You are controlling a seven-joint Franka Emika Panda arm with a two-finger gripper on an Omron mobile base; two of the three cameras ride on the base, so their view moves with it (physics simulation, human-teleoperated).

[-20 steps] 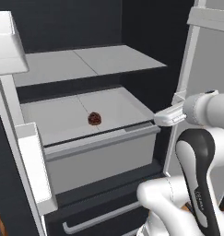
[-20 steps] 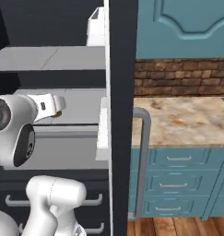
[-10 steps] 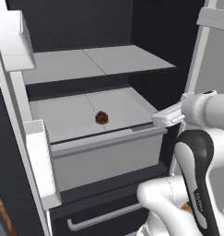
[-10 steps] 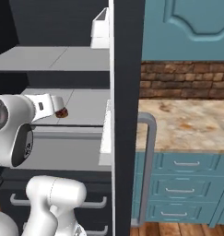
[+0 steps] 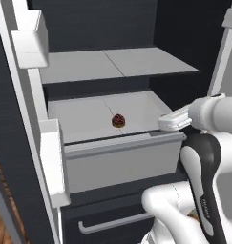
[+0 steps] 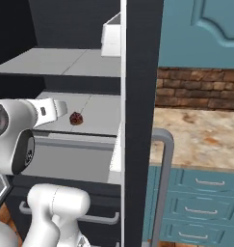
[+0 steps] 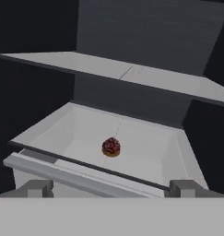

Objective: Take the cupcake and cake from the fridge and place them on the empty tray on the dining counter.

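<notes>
We see the fridge (image 5: 22, 143) standing open, and the cake (image 5: 118, 120) sits alone near the middle of a light grey drawer (image 5: 117, 162) below the shelf (image 5: 112, 64). In the hand view the cake (image 7: 111, 147) lies at about 12 o'clock from our tool (image 7: 111, 188), well apart from it. The tool's fingertips (image 7: 35, 188) are spread wide and hold nothing. At 3 o'clock in the right base view, a mottled beige surface (image 6: 200, 140) appears, possibly a kitchen counter.
</notes>
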